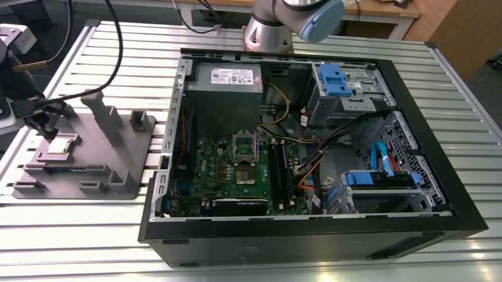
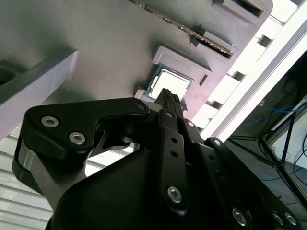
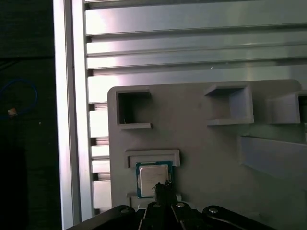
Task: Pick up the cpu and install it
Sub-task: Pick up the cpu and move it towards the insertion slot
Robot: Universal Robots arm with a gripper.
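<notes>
The cpu (image 1: 61, 144) is a small silvery square chip lying flat in a recess of the grey plastic fixture (image 1: 117, 161) at the exterior view's left. My gripper (image 1: 49, 132) hangs just above it, over the chip's edge. In both wrist views the cpu (image 2: 169, 82) (image 3: 151, 173) lies in its recess just beyond the fingertips (image 3: 162, 188), which are pressed together with nothing between them. The black fingers (image 2: 168, 103) hide part of the chip's near edge. Inside the open computer case, the motherboard's socket (image 1: 244, 148) stands empty with its frame showing.
The black computer case (image 1: 314, 235) lies open on the slatted aluminium table (image 1: 94, 235), with cables, blue drive brackets (image 1: 333, 79) and a power supply (image 1: 227, 76) inside. The fixture carries upright grey posts (image 1: 106, 114). The arm's base (image 1: 271, 29) stands behind the case.
</notes>
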